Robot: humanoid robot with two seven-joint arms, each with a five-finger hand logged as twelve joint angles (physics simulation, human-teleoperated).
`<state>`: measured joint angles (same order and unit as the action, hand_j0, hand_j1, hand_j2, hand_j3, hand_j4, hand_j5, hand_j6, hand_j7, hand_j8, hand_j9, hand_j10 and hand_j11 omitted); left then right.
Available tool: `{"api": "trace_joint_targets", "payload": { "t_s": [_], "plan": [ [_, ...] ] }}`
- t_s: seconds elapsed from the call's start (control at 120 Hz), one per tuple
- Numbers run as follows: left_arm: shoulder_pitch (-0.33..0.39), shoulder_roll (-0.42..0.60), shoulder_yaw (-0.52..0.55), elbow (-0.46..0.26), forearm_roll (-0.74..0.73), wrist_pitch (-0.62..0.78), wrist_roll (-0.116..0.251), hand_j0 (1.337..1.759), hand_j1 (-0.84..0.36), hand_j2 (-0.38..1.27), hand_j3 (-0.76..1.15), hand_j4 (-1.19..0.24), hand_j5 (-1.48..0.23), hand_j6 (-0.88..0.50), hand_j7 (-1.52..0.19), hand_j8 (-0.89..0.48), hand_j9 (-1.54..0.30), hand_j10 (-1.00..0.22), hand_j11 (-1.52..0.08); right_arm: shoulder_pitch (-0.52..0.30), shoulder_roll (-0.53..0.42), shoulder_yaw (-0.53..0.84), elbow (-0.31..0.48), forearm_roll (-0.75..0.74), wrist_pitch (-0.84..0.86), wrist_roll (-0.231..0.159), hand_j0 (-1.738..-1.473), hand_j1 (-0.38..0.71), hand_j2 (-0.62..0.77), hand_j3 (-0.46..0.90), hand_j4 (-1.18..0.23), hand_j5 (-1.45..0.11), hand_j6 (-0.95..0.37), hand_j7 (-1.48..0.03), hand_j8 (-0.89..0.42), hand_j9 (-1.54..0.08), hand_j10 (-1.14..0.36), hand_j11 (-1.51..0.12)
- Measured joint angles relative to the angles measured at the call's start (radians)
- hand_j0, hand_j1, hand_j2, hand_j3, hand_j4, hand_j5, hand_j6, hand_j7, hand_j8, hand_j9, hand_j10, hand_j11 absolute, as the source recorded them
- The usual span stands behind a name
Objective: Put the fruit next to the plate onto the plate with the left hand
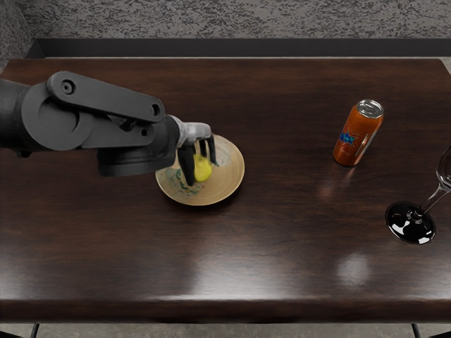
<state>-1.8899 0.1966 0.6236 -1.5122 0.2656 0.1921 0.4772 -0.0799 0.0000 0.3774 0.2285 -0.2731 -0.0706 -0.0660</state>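
Far left: a thick dark arm low over the dark wooden surface [106, 232], ending in the left robot hand [194, 144]. Fingers curled downward and closed around the lemon [204, 170]. Lemon inside the rim of the tan plate [236, 169], near its middle.

Looks like the placing step, close to its end. Calls next for easing the fingers apart and lifting the robot hand straight up, gently enough not to roll the fruit toward the rim.

Cannot tell whether the lemon rests on the plate or hangs just above it: underside masked by the fingers, left part of the plate covered by the wrist.

Further right, well apart: 1 upright orange soda can [358, 132]. At the right edge, 1 wine glass [410, 222], bowl cut off by the frame. No right arm in view.
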Motion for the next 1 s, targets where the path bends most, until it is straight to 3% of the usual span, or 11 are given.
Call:
{"api": "trace_joint_targets", "payload": {
  "t_s": [0.2,0.333,0.458,0.567,0.792,1.0],
  "plan": [
    [-0.001,0.03,-0.002,0.021,-0.005,0.0,-0.001,1.655,-0.08,0.11,0.0,-0.34,-0.49,-0.27,-0.49,-0.29,-0.48,-0.36,-0.48,0.0,0.0,0.0,0.0,0.0,0.0,0.0,-1.658,-0.31,-0.01,0.0,-0.04,-0.05,-0.04,-0.05,-0.04,-0.05,-0.04,-0.05],
    [0.017,0.296,-0.111,0.018,-0.075,-0.083,-0.002,1.656,-0.03,0.08,0.0,-0.3,-0.42,-0.26,-0.42,-0.27,-0.41,-0.31,-0.41,0.0,0.0,0.0,0.0,0.0,0.0,0.0,-1.658,-0.31,-0.01,0.0,-0.04,-0.05,-0.04,-0.05,-0.04,-0.05,-0.04,-0.05],
    [0.127,0.625,-0.249,0.018,-0.272,-0.366,-0.002,1.657,0.0,0.07,0.0,-0.28,-0.38,-0.26,-0.38,-0.27,-0.38,-0.29,-0.38,0.0,0.0,0.0,0.0,0.0,0.0,0.0,-1.658,-0.31,-0.01,0.0,-0.04,-0.05,-0.04,-0.05,-0.04,-0.05,-0.04,-0.05],
    [0.245,0.752,-0.371,0.02,-0.349,-0.631,-0.001,1.658,0.02,0.06,0.0,-0.27,-0.36,-0.26,-0.36,-0.26,-0.36,-0.27,-0.36,0.0,0.0,0.0,0.0,0.0,0.0,0.0,-1.658,-0.31,-0.01,0.0,-0.04,-0.05,-0.04,-0.05,-0.04,-0.05,-0.04,-0.05],
    [0.484,0.798,-0.597,0.063,-0.468,-0.784,-0.001,1.658,0.04,0.05,0.0,-0.26,-0.34,-0.25,-0.34,-0.25,-0.34,-0.26,-0.34,0.0,0.0,0.0,0.0,0.0,0.0,0.0,-1.658,-0.31,-0.01,0.0,-0.04,-0.05,-0.04,-0.05,-0.04,-0.05,-0.04,-0.05],
    [0.566,0.83,-0.687,0.151,-0.57,-0.801,-0.001,1.658,0.05,0.05,0.0,-0.25,-0.33,-0.25,-0.33,-0.25,-0.33,-0.25,-0.33,0.0,0.0,0.0,0.0,0.0,0.0,0.0,-1.658,-0.31,-0.01,0.0,-0.04,-0.05,-0.04,-0.05,-0.04,-0.05,-0.04,-0.05]
  ]
}}
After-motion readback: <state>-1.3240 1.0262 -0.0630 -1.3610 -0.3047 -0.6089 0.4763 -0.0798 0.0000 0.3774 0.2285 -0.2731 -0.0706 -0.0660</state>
